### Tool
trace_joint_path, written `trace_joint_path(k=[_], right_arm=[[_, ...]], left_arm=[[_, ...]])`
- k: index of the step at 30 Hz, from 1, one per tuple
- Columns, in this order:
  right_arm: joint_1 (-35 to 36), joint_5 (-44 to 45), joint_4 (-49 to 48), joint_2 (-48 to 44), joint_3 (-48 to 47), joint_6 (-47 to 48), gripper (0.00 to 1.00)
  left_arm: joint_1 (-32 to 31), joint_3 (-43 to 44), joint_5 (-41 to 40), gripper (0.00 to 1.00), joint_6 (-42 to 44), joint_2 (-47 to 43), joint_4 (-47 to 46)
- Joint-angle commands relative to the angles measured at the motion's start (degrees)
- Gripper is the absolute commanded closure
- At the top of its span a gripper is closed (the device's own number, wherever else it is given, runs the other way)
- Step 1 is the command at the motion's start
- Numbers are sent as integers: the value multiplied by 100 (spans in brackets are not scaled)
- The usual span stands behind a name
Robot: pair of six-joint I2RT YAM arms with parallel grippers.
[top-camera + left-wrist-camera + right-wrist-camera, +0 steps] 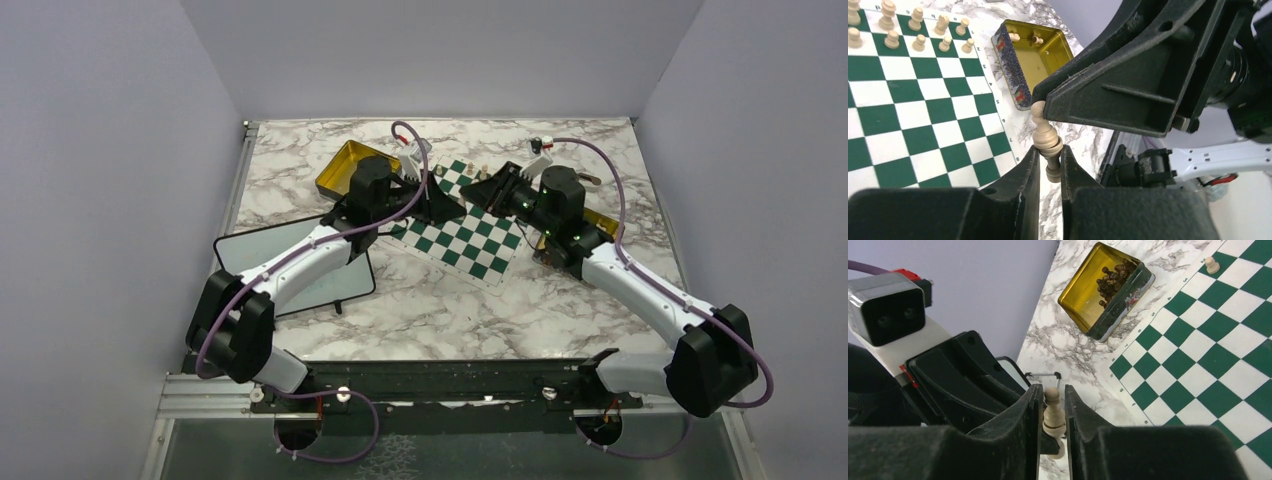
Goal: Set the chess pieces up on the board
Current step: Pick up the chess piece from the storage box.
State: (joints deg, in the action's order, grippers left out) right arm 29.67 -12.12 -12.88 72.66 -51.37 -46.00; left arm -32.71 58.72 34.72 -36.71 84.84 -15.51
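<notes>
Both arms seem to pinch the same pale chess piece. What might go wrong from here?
The pale chess piece sits inside both the left gripper and the right gripper; a mistimed release may drop it onto the board. The bulky grippers are close together and might bump.

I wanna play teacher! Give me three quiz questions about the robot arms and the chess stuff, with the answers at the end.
1. True or false: the pale chess piece sits between the fingers of only one gripper.
2. What lies in the gold tin seen from the right wrist? A) dark pieces B) pale pieces C) nothing
3. Fill in: the standing pale pieces form ___ rows on the board.
Key: 1 false, the left gripper and the right gripper both flank the pale chess piece; 2 A; 3 two.
</notes>
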Motion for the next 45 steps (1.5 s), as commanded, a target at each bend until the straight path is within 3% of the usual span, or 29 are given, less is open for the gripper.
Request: trace_joint_path(k=[1,6,9,16,20,30,38,45], right_arm=[[23,-325,321,-293,-226,745,71],[-139,-784,1047,-381,-678,1371,61],[-399,-1496,1513,-345,-988,1730,56],[-708,-3110,3000,389,-2047,2657,56],[-708,-3588,3588,782,-2491,3017,56],[-708,-3787,3907,1235,-2607,3101,56],[-708,-3802,3850,1336,-2579,3028,67],[-702,-3934,3691,1456,-2562,2914,66]], left_arm=[[-16,-222,255,97,1270,-490,-201],[-18,-321,486,97,2256,-688,49],[-24,-296,529,97,2776,-728,367],[-29,-283,691,99,3606,-797,869],[-64,-355,720,99,3849,-852,874],[-113,-379,777,99,3957,-817,868],[-115,-386,807,99,3981,-791,880],[-122,-390,807,99,4031,-796,911]])
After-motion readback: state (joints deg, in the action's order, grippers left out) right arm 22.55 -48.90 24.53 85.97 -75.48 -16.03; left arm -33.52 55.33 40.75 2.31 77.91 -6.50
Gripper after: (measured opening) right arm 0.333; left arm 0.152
